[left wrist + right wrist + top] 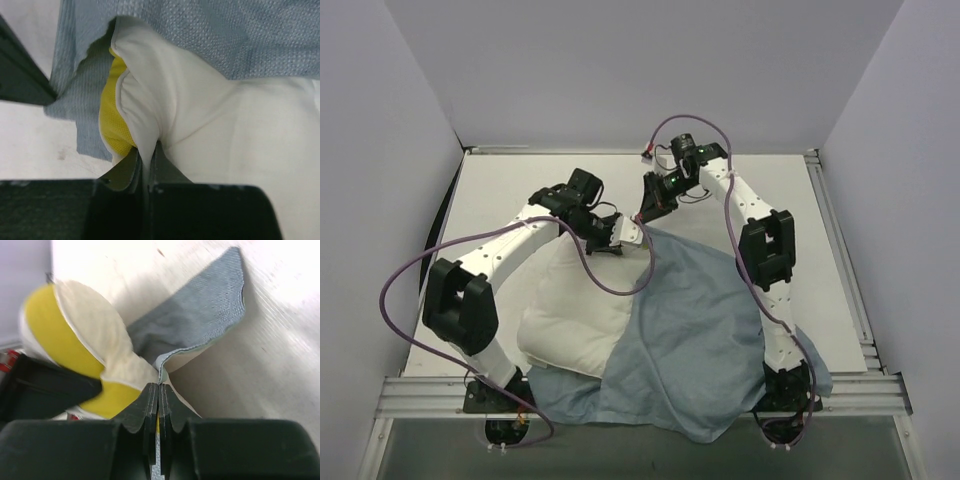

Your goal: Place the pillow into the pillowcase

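Note:
The white pillow lies on the left half of the table, its right side covered by the grey-blue pillowcase. My left gripper is at the pillow's far corner, shut on a fold of white pillow cloth beside its yellow piped edge, with the pillowcase just beyond. My right gripper is close beside it, shut on the hem of the pillowcase. The pillow's yellow-edged corner bulges to the left of the right gripper, and a yellow sliver shows between the jaws.
The pale table has bare surface at the back and far left. Grey walls close it in on three sides. An aluminium rail runs along the near edge, and the pillowcase hangs over it. Purple cables loop off both arms.

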Controlling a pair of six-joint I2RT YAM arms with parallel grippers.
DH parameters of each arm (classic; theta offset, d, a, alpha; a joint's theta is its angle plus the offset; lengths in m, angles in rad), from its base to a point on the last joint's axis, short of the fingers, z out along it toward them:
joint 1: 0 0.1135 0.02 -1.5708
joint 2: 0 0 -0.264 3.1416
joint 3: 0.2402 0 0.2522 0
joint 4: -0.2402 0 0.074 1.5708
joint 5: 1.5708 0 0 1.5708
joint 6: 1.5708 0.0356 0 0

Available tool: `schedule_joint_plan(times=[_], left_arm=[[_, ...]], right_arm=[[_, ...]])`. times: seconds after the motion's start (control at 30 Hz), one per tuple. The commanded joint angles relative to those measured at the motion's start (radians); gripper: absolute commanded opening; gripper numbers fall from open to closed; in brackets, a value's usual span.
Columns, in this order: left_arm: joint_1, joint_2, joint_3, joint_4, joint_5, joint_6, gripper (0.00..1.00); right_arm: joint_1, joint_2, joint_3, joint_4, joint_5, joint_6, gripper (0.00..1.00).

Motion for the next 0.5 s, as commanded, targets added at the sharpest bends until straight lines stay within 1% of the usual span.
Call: schedule_joint_plan(times=[0.0,0.07,0.1,0.13,0.2,0.23,0.33,0.43,0.47], left_arm=[[-0.066,-0.085,-0.021,0.086,0.115,-0.023,0.00],[-0.080,-0.105,-0.042,0.127,0.113,-0.040,0.00],[-0.101,-0.125,-0.053,0.147,0.113,-0.067,0.00],[-0.112,-0.134,-0.064,0.201,0.110,-0.086,0.00],[-0.144,-0.149,-0.091,0.258,0.095,-0.142,0.00],[-0.172,-0.153,-0.099,0.313,0.092,-0.161,0.00],[-0.200,-0.166,-0.140,0.383,0.070,-0.218,0.00],[-0.187,-0.214,-0.206,0.475,0.018,-0.273,0.00],[-0.151,-0.231,-0.229,0.502,0.004,-0.298,0.00]], right_arm=[[0.024,-0.118,0.061,0.164,-0.096,0.193,0.00],[0.030,-0.130,0.066,0.233,-0.101,0.244,0.00],[0.035,-0.132,0.078,0.259,-0.104,0.306,0.00],[0.046,-0.129,0.092,0.281,-0.105,0.333,0.00],[0.056,-0.118,0.122,0.354,-0.107,0.406,0.00],[0.073,-0.111,0.154,0.417,-0.108,0.484,0.00],[0.099,-0.089,0.243,0.480,-0.081,0.551,0.00],[0.121,-0.083,0.263,0.581,-0.059,0.626,0.00],[0.125,-0.084,0.265,0.595,-0.052,0.643,0.00]])
